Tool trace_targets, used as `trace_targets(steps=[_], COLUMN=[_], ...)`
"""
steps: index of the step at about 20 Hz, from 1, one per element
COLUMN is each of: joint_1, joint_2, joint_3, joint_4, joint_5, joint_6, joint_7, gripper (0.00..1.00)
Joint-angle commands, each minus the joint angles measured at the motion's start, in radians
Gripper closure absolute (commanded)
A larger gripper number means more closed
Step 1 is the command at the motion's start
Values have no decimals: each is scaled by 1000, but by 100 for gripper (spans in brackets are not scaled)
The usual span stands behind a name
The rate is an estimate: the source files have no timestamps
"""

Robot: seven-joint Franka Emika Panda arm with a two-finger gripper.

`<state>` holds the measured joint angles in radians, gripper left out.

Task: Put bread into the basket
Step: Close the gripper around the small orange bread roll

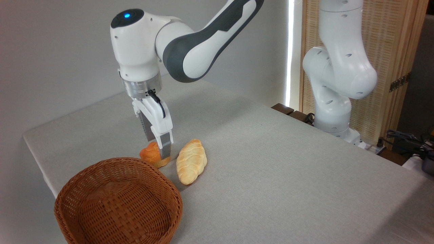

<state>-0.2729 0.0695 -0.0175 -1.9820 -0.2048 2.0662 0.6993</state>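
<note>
Gripper: the white two-finger gripper (160, 151) points straight down, fingers fully open around the bun; it is not gripped.
Bread: the small lumpy orange-brown bun (151, 154) sits on the grey cloth-covered table (271, 162), just behind the basket rim.
Basket: the round brown woven wicker basket (118, 200) stands at the near edge.
Neighbour: a long pale yellow ridged loaf (191, 161) lies just right of the bun.

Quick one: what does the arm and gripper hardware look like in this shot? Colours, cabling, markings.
Glossy white arm with rounded shells and dark grey panels at the joints. Blue light glows on a black cap at the wrist joint. Silver metal ring sits above the white gripper; a black cable loops down its side. Fingers are grey.
</note>
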Motion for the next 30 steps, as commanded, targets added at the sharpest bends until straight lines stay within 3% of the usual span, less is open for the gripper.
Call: trace_targets(steps=[1, 7, 9, 10, 11, 30], joint_1=[-6, -6, -5, -5, -5, 0], joint_2=[35, 50, 50, 50, 50, 20], joint_3=[-16, -16, -16, -16, -15, -4], joint_4=[-8, -6, -5, -3, -1, 0], joint_5=[-2, 2, 4, 4, 4, 1], joint_6=[43, 60, 64, 64, 64, 8], joint_7=[2, 2, 5, 5, 5, -12], gripper=[0, 0, 31, 54, 65, 59])
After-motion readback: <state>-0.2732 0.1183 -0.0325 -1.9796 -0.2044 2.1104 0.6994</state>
